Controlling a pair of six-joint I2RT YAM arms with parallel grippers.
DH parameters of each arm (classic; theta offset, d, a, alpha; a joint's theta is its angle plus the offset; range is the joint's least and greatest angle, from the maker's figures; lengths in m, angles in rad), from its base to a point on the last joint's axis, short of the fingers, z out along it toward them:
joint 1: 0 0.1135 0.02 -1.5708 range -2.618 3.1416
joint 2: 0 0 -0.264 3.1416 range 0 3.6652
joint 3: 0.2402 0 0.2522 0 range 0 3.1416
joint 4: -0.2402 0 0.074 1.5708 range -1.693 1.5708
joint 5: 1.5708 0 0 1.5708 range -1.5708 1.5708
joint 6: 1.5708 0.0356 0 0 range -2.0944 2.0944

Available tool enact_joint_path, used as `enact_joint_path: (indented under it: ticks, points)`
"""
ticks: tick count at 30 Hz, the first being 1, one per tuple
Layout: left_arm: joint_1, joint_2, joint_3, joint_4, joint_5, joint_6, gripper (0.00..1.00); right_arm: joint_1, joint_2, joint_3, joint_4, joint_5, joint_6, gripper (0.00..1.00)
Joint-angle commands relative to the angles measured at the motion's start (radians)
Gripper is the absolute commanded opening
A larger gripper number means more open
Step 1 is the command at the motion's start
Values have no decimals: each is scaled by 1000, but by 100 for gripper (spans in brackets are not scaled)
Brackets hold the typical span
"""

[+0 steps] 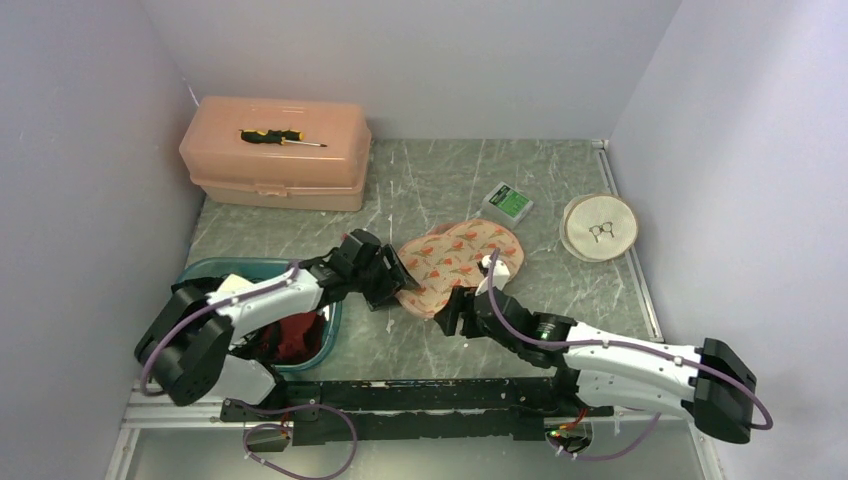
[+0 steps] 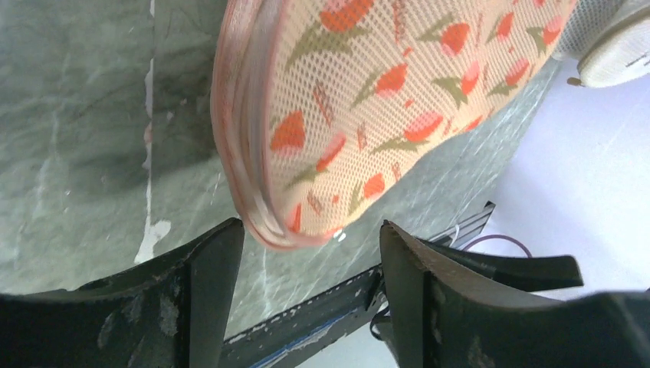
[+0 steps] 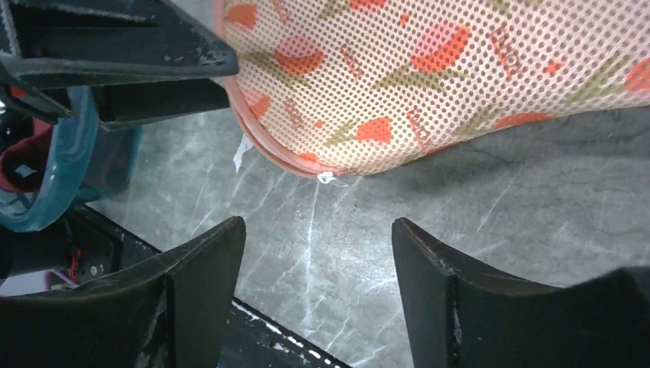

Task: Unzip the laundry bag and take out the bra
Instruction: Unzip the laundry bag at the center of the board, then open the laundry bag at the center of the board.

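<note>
Nearest the arm bases, at the left, a teal basin [image 1: 203, 268] sits on the table [image 1: 440, 180]. The red bra [image 1: 297, 338] lies bunched inside it, partly hidden under the left arm. It is well clear of the bag.

The right gripper [image 3: 318, 230] hangs low over bare table with its fingers spread wide and nothing between them. It touches nothing. Just beyond its tips lies the near edge of the bag [image 1: 460, 255], where a small white zip pull [image 3: 327, 178] sticks out from the pink rim.

The left gripper [image 2: 306, 238] is also released, with its fingers spread. The bag's rounded left end dips to the gap between the tips. The left finger [image 2: 211, 268] stands right at the rim, but whether it touches I cannot tell. Nothing is clamped.

The bag is a flat peach mesh pouch printed with red flowers, and it lies on the table between the two grippers. Whether its zip is open I cannot tell, and nothing shows inside it.

Farther back, a small green pack [image 1: 507, 202] lies just beyond the bag. A round cream disc [image 1: 598, 227] lies near the right wall with a pair of glasses pictured on it.

At the far left corner stands a closed peach box [image 1: 275, 165] with a screwdriver [image 1: 280, 137] on its lid.
</note>
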State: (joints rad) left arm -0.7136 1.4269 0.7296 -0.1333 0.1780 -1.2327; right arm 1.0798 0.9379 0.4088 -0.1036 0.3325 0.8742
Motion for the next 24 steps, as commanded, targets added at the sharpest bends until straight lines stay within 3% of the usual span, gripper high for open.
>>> enact_joint_path:
  ticks: [1, 5, 10, 17, 24]
  points:
    - [0, -144, 23, -167, -76, 107, 71, 2, -93, 64, -91, 21, -49, 75]
    - [8, -235, 65, -248, -230, 268, 71, -23, -182, 4, -90, 100, -56, 75]
    - [30, -182, 162, -221, -325, 431, 72, -156, -246, -136, 57, -24, -1, 75]
    - [133, 22, 256, -152, -190, 511, 73, -201, -238, -213, 159, -102, 15, 74]
    - [151, 71, 204, 11, -97, 547, 71, -206, -298, -236, 136, -75, 10, 74]
